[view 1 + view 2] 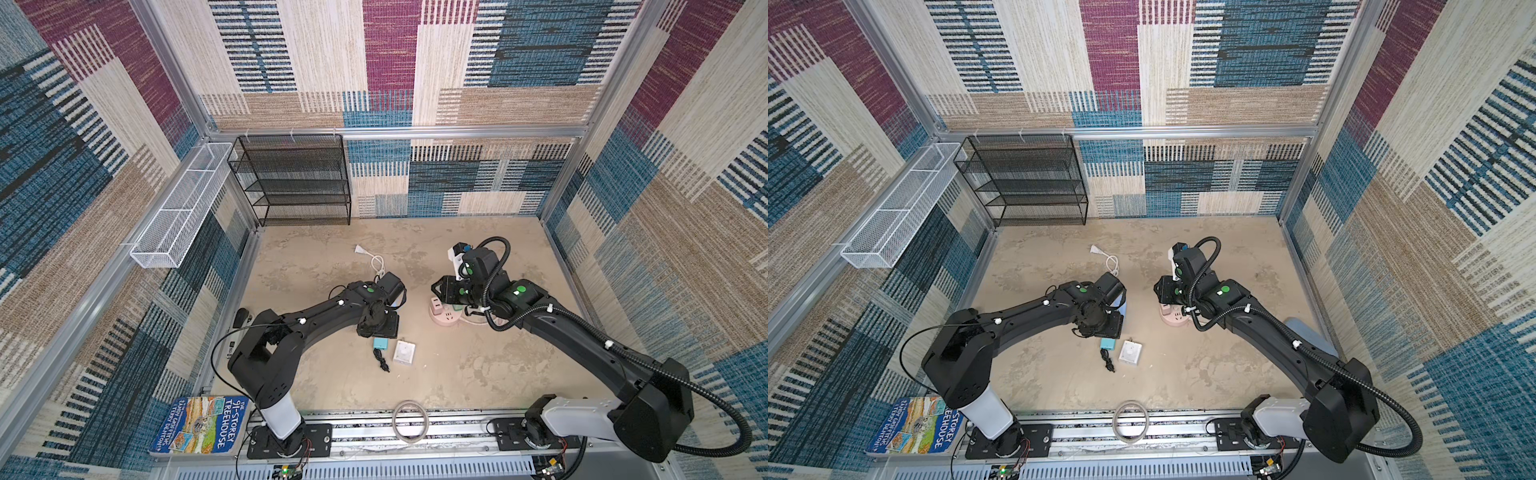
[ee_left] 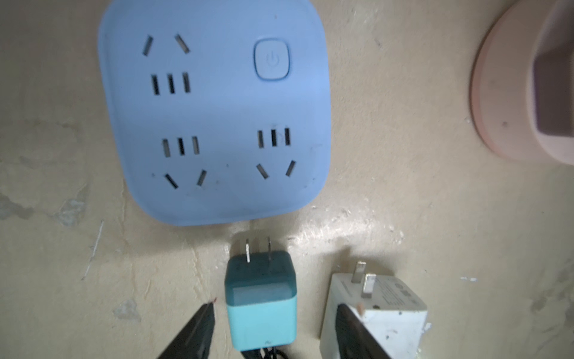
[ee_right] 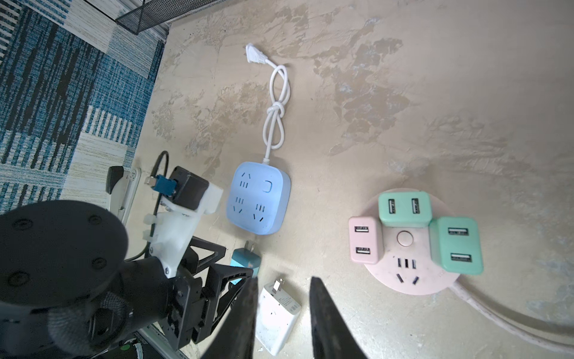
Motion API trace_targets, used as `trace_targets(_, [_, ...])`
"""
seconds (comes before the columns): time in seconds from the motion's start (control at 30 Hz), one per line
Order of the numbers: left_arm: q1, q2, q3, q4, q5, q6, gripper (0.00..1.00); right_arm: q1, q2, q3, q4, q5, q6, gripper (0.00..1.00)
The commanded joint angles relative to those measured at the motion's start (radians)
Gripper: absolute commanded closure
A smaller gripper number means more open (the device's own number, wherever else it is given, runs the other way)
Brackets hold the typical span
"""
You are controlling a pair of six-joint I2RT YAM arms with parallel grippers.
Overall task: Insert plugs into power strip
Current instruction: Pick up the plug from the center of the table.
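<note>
Black fingers [image 2: 192, 332] of the left gripper [image 2: 278, 306] stand apart on either side of the teal plug [image 2: 261, 298], not clamped on it. One finger seems to overlap the white plug [image 2: 388, 310] just beside it, though contact is hard to judge. Both plugs lie on the table [image 2: 435, 155] with their prongs toward the blue power strip [image 2: 214, 108], whose button carries a power symbol. Fine print on the white plug is too blurred to read.

The right gripper [image 3: 284, 279] hangs with its jaws parted, holding nothing, near the pink power strip [image 3: 407, 273]. Two mint green plugs [image 3: 403, 208] [image 3: 456, 245] and a pink plug [image 3: 363, 239] sit plugged into it.

In both top views each arm reaches from the front rail, elbow bent, wrist turned down over the table's middle. A book [image 1: 199, 424] by the left arm's base reads "THE 91-STOREY TREEHOUSE" — "ANDY GRIFFITHS & TERRY DENTON".
</note>
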Motion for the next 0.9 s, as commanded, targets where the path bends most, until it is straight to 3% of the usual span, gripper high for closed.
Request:
trace_targets(0.0, [-0.007, 0.041, 0.035, -0.090, -0.027, 0.007, 0.34, 0.002, 0.005, -0.003, 0.029, 0.000, -0.006, 0.68])
trace_targets(0.87, [-0.010, 0.153, 0.092, -0.115, 0.003, 0.006, 0.47, 0.001, -0.006, -0.049, 0.050, 0.043, -0.017, 0.68])
